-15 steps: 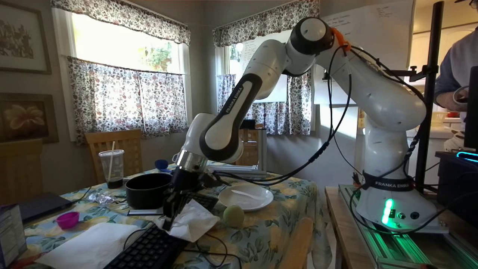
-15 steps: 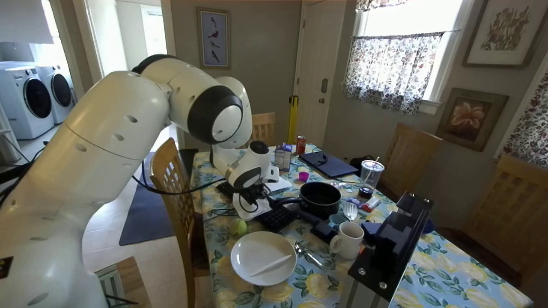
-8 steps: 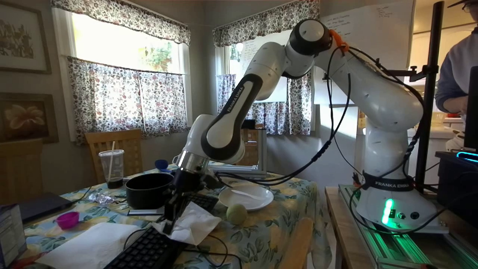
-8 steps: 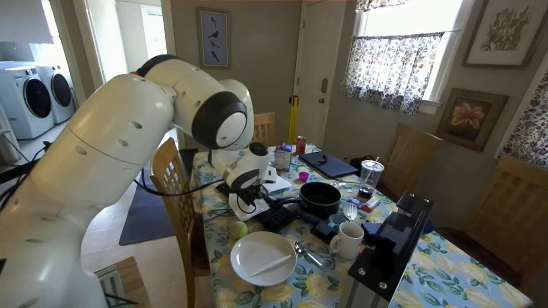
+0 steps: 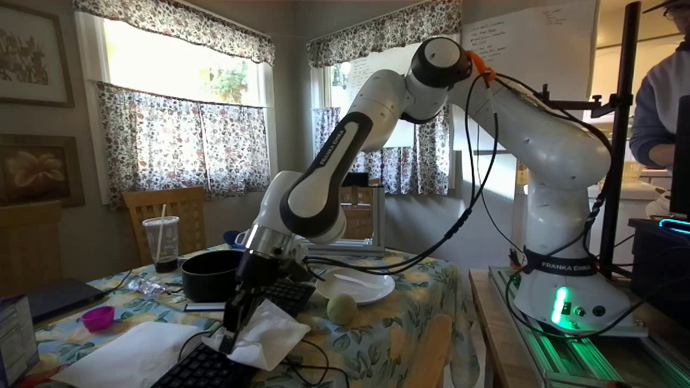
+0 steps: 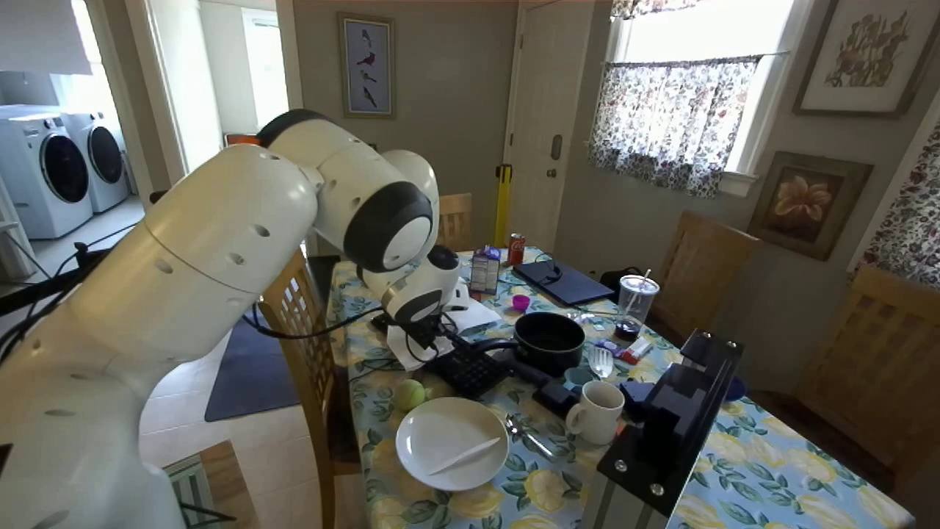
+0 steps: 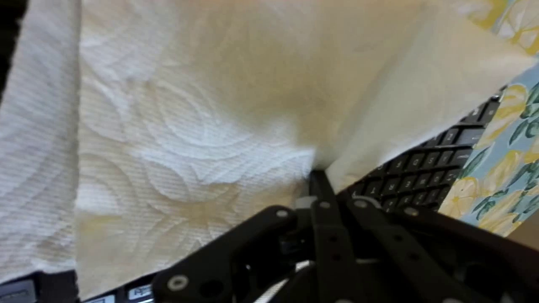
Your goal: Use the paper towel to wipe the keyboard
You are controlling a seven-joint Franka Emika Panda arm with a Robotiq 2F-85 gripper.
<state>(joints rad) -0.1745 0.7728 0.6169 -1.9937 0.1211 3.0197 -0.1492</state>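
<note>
The paper towel (image 7: 198, 139), cut off at the wrist view's top edge, hides part of the keyboard (image 7: 410, 174).

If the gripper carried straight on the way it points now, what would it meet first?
Most likely the keyboard, just below the tips of the gripper, perhaps with a fold of the pinched paper towel between; whether they touch is unclear.

Relative to the end effector (image 5: 228, 344), a black pot (image 5: 209, 281) and yellow-green ball (image 5: 342, 310) are resting nearby, a white plate (image 6: 433, 433) farther off, and a clear cup (image 5: 171, 240) well apart.
</note>
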